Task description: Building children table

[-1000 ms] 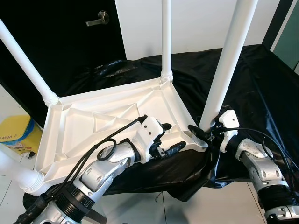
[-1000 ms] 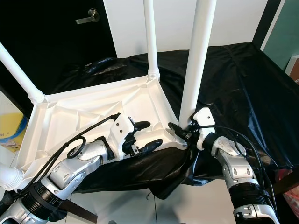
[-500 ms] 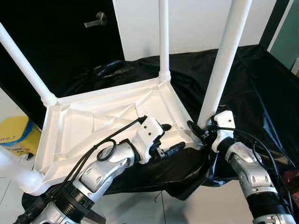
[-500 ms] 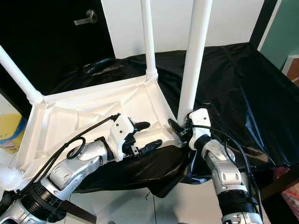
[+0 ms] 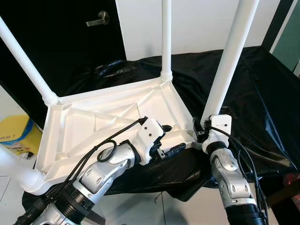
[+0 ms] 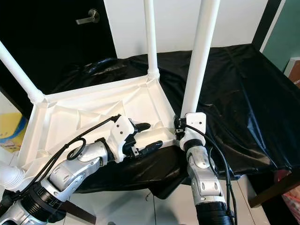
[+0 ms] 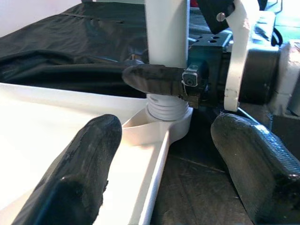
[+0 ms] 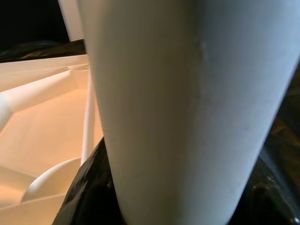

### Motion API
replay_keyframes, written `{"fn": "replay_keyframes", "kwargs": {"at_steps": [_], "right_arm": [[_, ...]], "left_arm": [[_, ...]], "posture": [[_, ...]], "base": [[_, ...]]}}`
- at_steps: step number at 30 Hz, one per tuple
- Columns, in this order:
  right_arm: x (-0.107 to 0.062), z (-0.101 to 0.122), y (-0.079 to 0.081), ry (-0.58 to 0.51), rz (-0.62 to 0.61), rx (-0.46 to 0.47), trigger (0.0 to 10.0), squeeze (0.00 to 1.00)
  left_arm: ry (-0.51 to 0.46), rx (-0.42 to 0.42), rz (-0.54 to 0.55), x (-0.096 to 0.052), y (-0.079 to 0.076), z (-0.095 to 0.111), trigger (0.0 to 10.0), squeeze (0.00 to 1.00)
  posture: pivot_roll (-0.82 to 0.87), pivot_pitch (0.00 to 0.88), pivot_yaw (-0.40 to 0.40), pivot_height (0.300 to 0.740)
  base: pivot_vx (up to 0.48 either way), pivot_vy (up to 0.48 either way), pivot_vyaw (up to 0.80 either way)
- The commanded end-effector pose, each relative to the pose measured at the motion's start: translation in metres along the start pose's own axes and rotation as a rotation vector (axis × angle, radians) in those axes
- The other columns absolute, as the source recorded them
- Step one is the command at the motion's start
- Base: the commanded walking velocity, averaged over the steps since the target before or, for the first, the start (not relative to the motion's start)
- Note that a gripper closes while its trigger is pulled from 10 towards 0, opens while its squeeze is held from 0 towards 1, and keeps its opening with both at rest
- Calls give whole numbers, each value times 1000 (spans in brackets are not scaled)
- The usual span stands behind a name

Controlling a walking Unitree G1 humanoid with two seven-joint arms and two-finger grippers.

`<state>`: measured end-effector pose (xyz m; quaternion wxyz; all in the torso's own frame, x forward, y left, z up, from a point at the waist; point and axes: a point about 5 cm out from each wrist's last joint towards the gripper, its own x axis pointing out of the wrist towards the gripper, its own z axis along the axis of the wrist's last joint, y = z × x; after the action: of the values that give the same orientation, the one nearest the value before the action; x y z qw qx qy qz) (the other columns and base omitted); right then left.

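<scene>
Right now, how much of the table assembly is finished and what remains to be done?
Done, by the look of it: the tabletop lies upside down on the black sheet with all four legs standing in its corners. In hand: the right end effector grips the near right leg at its base, while the left end effector straddles the rim, open. Left: probably tightening that leg and turning the table over.

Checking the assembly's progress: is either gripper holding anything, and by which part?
The right gripper clasps the near right table leg just above its socket. The left gripper, open, straddles the tabletop's near rim, holding nothing.
</scene>
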<state>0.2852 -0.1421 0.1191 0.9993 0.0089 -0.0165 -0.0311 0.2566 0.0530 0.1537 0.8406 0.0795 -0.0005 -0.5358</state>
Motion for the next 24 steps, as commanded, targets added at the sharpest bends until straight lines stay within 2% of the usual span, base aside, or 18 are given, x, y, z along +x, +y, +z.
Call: {"fn": "replay_keyframes", "kwargs": {"at_steps": [1, 12, 24], "right_arm": [[-7, -17, -4, 91, -64, 34, 10000, 0], [-8, -8, 3, 59, -65, 27, 10000, 0], [-7, -5, 1, 44, -69, 18, 10000, 0]], "left_arm": [[16, 14, -196, -1, -11, -1, 10000, 0], [16, 23, -200, 0, -8, 0, 10000, 0], [13, 25, -191, 0, -7, 0, 10000, 0]], "posture": [[-122, 11, 54, 740], [-128, 3, 57, 740], [-128, 6, 54, 740]], "base": [[0, 0, 0], [0, 0, 0], [0, 0, 0]]}}
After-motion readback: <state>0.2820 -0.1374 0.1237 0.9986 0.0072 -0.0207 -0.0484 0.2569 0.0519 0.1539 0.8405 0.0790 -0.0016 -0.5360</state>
